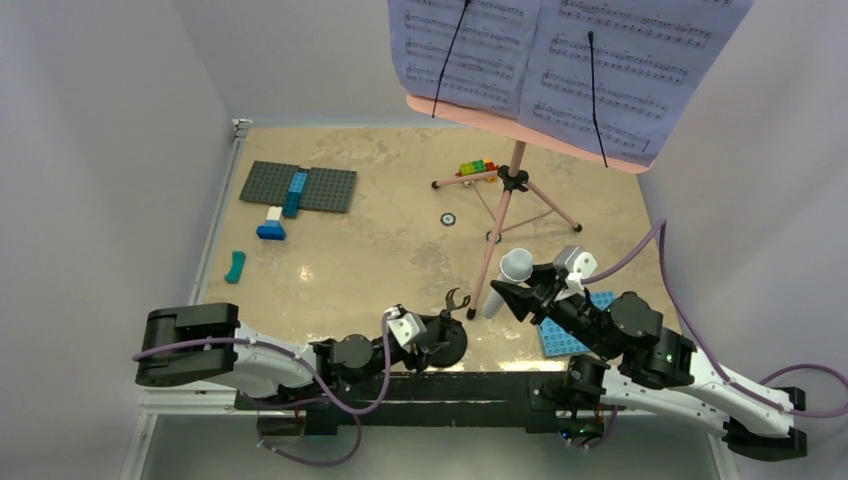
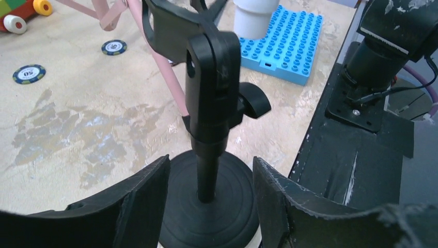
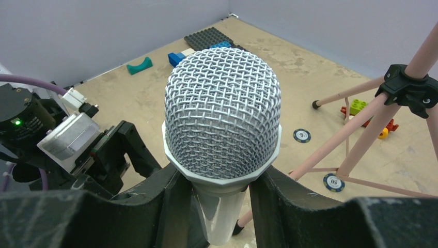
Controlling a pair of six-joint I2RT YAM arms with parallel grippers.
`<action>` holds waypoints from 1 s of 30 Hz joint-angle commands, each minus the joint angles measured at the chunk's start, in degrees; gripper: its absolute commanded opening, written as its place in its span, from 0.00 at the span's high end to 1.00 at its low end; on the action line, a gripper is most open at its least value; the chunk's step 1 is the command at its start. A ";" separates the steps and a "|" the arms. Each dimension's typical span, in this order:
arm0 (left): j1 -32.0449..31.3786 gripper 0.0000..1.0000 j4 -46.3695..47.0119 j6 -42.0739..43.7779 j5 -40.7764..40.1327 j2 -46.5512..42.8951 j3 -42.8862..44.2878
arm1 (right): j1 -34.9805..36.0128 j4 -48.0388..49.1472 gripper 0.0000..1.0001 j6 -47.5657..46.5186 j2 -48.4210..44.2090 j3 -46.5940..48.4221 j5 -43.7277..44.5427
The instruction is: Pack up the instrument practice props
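Right gripper: your jaws are clamped on the microphone, just below its mesh head.
Left gripper: your jaws stand apart, either side of the mic stand post, above its round base.
Mic stand spot: near edge of the table, beside a music stand foot.
Sheet music: on that stand's desk.

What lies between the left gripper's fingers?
The black mic stand's thin pole, upright on its round base, touching neither finger of the left gripper; the left wrist view shows it.
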 commanded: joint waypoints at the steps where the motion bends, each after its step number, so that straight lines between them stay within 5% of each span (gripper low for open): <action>1: 3.05 0.38 7.01 0.34 3.47 1.53 2.07 | 0.02 0.86 1.00 1.32 -1.40 2.64 -0.36; 13: 4.87 0.60 8.85 -0.04 9.71 9.12 5.63 | 0.02 0.20 1.00 1.26 -1.89 2.43 0.76; 20: 4.85 0.98 8.85 -0.16 8.64 8.13 4.06 | 0.03 0.13 1.00 1.08 -1.70 2.65 0.80; 24: 4.82 1.00 2.23 -0.23 1.28 1.82 3.29 | 0.06 0.30 1.00 1.16 -1.43 2.74 0.39; 30: 7.31 1.00 -20.54 2.77 -16.89 -13.31 8.85 | 0.04 1.03 1.00 1.22 -0.66 2.03 -0.39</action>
